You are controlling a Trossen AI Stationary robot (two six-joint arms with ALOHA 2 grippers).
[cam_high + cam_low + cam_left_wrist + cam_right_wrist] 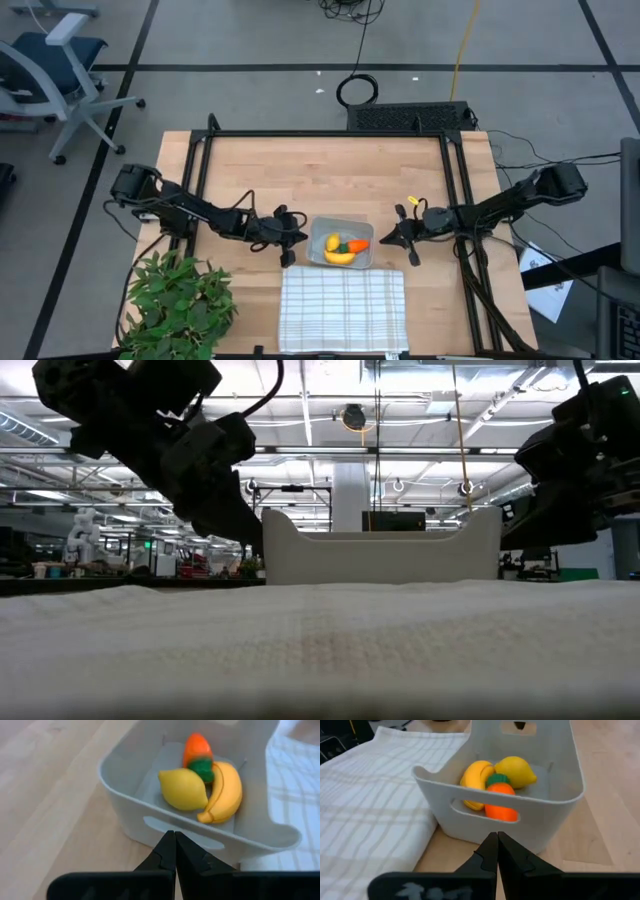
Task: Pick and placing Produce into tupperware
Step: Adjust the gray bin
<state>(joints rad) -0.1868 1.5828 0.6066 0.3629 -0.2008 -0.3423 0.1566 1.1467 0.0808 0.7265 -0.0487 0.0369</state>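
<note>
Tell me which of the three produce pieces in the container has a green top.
The carrot: it is orange with a green top, lying between the banana and the round yellow lemon, which are both plain yellow.

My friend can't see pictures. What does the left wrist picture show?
A grey tupperware on a wooden table holds a lemon, a banana and a carrot. The left gripper, shut, points at its near wall.

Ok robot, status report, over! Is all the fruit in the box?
Left gripper shut, empty, beside tupperware. Right gripper shut, empty, opposite side. Banana, lemon, carrot all inside. Nothing in the way.
</note>
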